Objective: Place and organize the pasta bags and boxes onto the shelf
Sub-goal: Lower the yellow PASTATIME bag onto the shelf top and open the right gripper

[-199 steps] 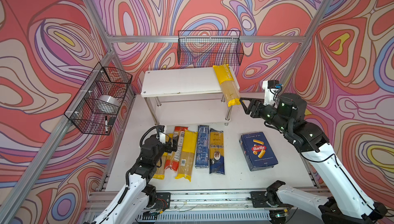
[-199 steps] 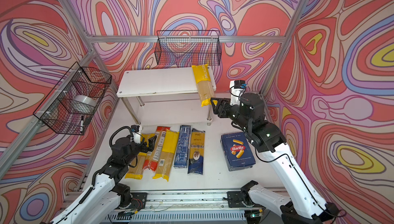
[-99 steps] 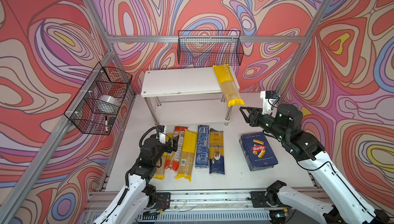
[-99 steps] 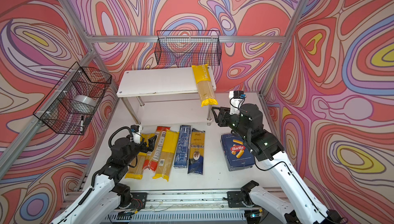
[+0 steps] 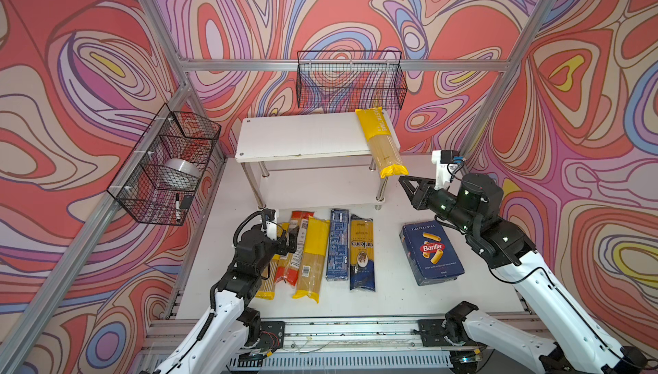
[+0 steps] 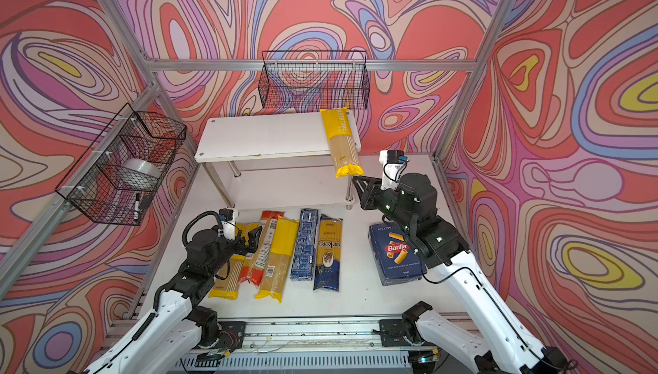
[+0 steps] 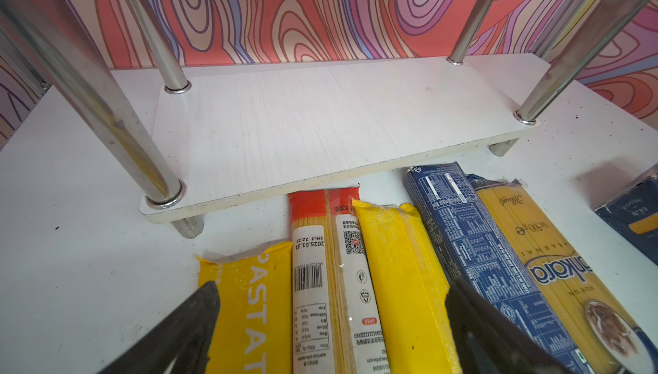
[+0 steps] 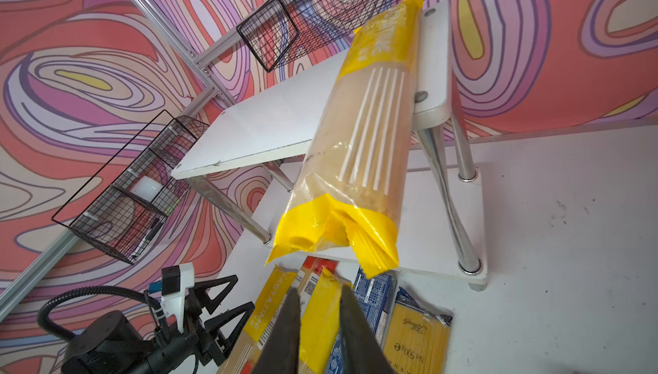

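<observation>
The white shelf [image 5: 302, 137] [image 6: 267, 133] stands at the back. One yellow-and-clear bag [image 5: 381, 144] [image 8: 363, 133] lies across the right end of its top tier and overhangs the front edge. My right gripper [image 5: 402, 179] [image 8: 318, 288] hovers just below that overhanging end, not touching it, jaws a narrow gap apart with nothing between them. On the table in a row lie a yellow bag [image 5: 269, 276], a red-ended bag [image 5: 295, 247], another yellow bag [image 5: 313, 258], a narrow blue box [image 5: 338, 244] and the ankara bag [image 5: 361, 251]. The Barilla box [image 5: 431, 253] lies apart on the right. My left gripper [image 5: 289, 234] [image 7: 331, 290] hangs open over the leftmost bags.
A black wire basket [image 5: 350, 80] hangs on the back wall just above the shelf. Another basket [image 5: 167, 165] on the left frame holds a tape roll and a marker. The shelf's lower tier [image 7: 320, 123] is bare between its chrome legs. Aluminium posts frame the table.
My right gripper has drawn back and slightly down from the end of the bag on the shelf, and its jaws have narrowed from wide open. The left arm has not moved.
</observation>
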You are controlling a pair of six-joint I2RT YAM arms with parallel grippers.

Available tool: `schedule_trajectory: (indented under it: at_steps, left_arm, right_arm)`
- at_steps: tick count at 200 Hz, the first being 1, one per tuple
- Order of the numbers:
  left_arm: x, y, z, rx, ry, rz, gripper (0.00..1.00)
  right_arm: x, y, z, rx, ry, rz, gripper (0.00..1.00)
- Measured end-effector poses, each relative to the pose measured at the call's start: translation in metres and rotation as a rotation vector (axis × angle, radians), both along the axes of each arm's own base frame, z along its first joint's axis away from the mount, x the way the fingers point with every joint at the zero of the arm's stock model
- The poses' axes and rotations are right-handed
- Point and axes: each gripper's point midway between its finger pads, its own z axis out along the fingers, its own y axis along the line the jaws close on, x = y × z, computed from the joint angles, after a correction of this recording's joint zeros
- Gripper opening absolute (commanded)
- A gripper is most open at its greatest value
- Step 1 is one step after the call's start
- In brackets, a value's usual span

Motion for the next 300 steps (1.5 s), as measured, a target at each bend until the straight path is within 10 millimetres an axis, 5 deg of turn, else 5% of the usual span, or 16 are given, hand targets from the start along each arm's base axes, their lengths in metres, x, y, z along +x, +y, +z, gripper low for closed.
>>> schedule_trajectory:
  at_steps: [211, 300]
  left_arm:
    - [-0.001, 0.0, 0.003, 0.002, -0.012, -0.004, 1.0]
    - [0.001, -0.001, -0.005, 0.01, 0.016, -0.005, 1.0]
  right_arm:
    - [0.06, 0.034, -0.051, -0.01, 0.075, 0.015, 0.23]
    - [0.06, 0.026, -0.042, -0.056, 0.058, -0.019, 0.4]
